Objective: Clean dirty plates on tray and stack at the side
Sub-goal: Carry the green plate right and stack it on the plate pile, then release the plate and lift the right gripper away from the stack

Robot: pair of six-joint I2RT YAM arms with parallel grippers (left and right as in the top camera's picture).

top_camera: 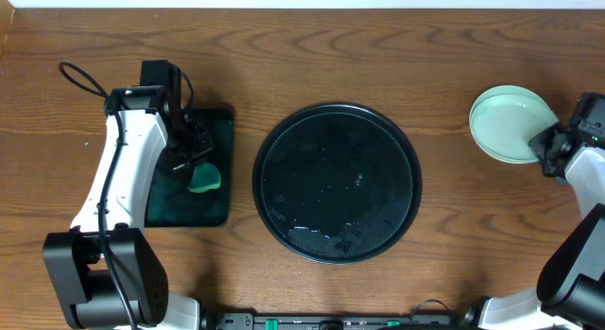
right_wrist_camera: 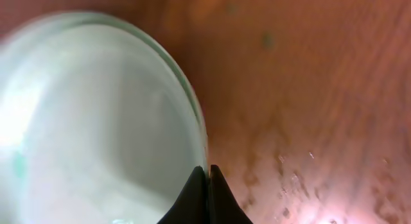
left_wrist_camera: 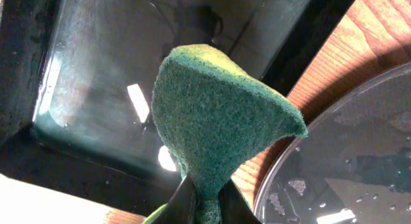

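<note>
Right gripper [top_camera: 550, 144] is stacking mint green round shallow plate [top_camera: 509, 122] at 3 o'clock of large round glossy black tray [top_camera: 337, 182].
Its jaws are pinching the rim: seat it flat before releasing. Left gripper [top_camera: 194, 163] jaws are clamping green scouring sponge [top_camera: 204, 179].

This looks like a robotics lab bench. The left arm [top_camera: 123, 169] and right arm [top_camera: 588, 169] stand at a wood-grain surface [top_camera: 378, 46], a loose black cable [top_camera: 83, 80] looping nearby.

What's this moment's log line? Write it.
left tool: shut on sponge over rectangular tray | right tool: shut at plate rim | round tray: no plates
</note>
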